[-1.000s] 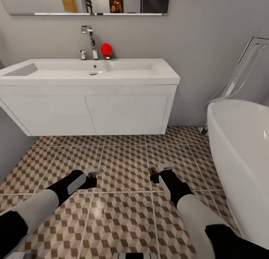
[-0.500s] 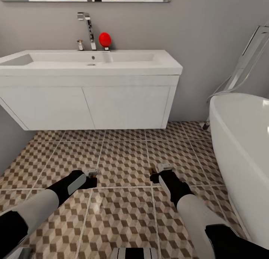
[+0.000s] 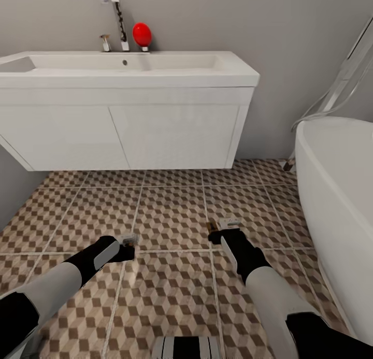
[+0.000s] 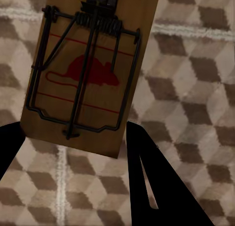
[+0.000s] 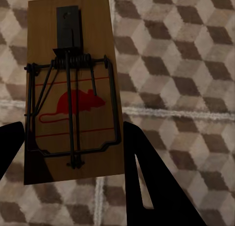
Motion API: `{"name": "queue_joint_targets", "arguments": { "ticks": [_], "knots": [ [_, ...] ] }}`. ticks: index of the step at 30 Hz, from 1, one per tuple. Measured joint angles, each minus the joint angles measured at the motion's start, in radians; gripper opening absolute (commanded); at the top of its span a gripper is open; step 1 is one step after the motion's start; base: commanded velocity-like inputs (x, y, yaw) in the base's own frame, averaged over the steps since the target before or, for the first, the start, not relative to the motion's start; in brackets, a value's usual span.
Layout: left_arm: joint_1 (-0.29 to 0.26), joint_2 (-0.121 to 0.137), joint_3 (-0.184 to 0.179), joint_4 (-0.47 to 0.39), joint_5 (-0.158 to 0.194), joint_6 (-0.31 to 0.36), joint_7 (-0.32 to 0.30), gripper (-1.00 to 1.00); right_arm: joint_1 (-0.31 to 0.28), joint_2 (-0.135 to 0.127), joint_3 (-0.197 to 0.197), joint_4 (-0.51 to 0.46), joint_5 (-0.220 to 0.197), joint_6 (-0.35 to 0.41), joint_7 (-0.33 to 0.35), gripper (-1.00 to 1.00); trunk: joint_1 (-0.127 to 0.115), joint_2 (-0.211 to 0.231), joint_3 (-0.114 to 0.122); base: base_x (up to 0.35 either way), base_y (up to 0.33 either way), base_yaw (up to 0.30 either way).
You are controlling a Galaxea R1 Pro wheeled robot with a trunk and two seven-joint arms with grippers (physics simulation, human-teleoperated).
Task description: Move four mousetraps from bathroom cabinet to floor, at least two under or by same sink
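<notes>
My left gripper (image 3: 126,249) is shut on a tan wooden mousetrap (image 4: 88,74) with a black wire spring and a red mouse print. It hangs above the cube-patterned bathroom floor (image 3: 171,209). My right gripper (image 3: 219,235) is shut on a second mousetrap (image 5: 73,89) of the same kind, also held off the tiles. In the wrist views black fingers (image 4: 152,187) (image 5: 147,182) flank each trap. The white sink (image 3: 129,71) on its vanity stands ahead against the wall, with both grippers about one tile short of it. The cabinet is in view.
A white bathtub (image 3: 336,193) takes up the right side, with a chrome hose (image 3: 331,97) behind it. A chrome tap (image 3: 116,17) and a red round object (image 3: 142,34) stand on the sink's back edge. A grey wall closes in the left.
The camera has moved forward or tilted down: sink and tub sit higher in the picture and the mirror has left it. Both grippers still hold their traps at about the same height.
</notes>
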Motion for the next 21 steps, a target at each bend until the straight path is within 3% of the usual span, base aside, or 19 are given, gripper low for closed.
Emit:
{"name": "queue_joint_targets", "arguments": {
  "ticks": [11, 14, 18, 19, 20, 21],
  "knots": [
    [0.0, 0.0, 0.007, -0.004, 0.0, 0.002, 0.0, -1.0, 0.0, 0.0, 0.01, -0.031, 0.001, 0.004, -0.001, -1.0, 0.005, -0.003, -0.06, 0.0, 0.0, 0.0],
    [0.0, 0.008, 0.01, -0.046, -0.001, 0.006, 0.002, -1.0, 0.001, 0.0, 0.01, -0.032, 0.001, 0.004, -0.001, -1.0, 0.006, -0.003, -0.076, 0.0, 0.0, 0.0],
    [0.0, 0.069, 0.01, -0.25, 0.0, 0.052, 0.006, -1.0, 0.0, 0.0, 0.01, -0.032, 0.001, 0.004, -0.001, -1.0, 0.008, -0.004, -0.098, 0.0, 0.0, 0.0],
    [0.0, 0.091, 0.01, -0.319, -0.001, 0.086, 0.007, -1.0, 0.0, 0.0, 0.01, -0.032, 0.001, 0.004, -0.001, -1.0, 0.008, -0.004, -0.104, 0.0, 0.0, 0.0],
    [0.0, 0.128, 0.015, -0.433, 0.0, 0.155, 0.008, -1.0, 0.0, 0.0, 0.01, -0.032, 0.001, 0.004, -0.001, -1.0, 0.009, -0.005, -0.109, 0.0, 0.0, 0.0],
    [0.0, 0.144, 0.028, -0.48, -0.001, 0.182, 0.009, -1.0, 0.0, 0.0, 0.01, -0.032, 0.001, 0.004, -0.001, -1.0, 0.009, -0.005, -0.115, 0.0, 0.0, 0.0]
  ]
}}
